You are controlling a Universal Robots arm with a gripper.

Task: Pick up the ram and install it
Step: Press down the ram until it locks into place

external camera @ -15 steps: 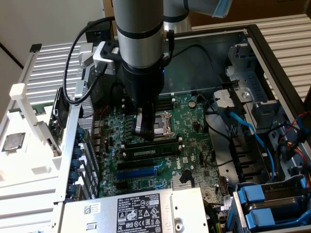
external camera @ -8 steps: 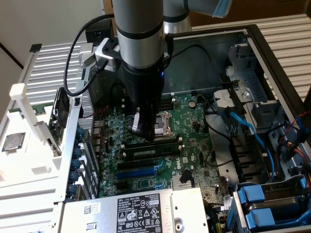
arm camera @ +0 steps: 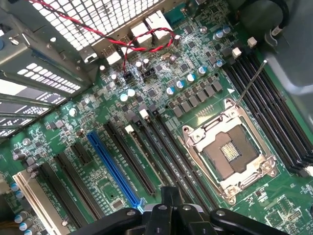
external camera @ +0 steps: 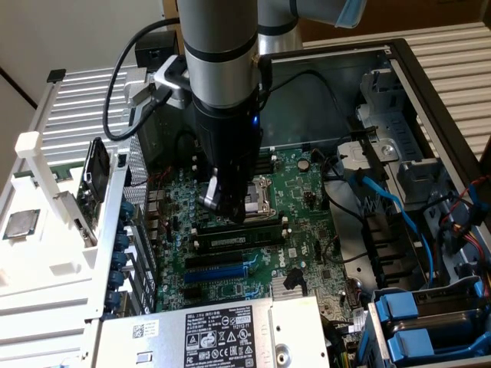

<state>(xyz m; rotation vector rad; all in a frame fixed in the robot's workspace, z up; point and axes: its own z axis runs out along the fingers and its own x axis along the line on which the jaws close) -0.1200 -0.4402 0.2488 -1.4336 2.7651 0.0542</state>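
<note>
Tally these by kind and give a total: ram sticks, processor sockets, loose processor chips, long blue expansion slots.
ram stick: 1
processor socket: 1
loose processor chip: 1
long blue expansion slot: 1
Total: 4

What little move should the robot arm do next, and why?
Probably ease straight down and press on the ram. The gripper is shut, holds nothing and hangs just above the ram, which stands in a memory slot beside the processor socket. Whether it has clicked in, I cannot tell.
</note>
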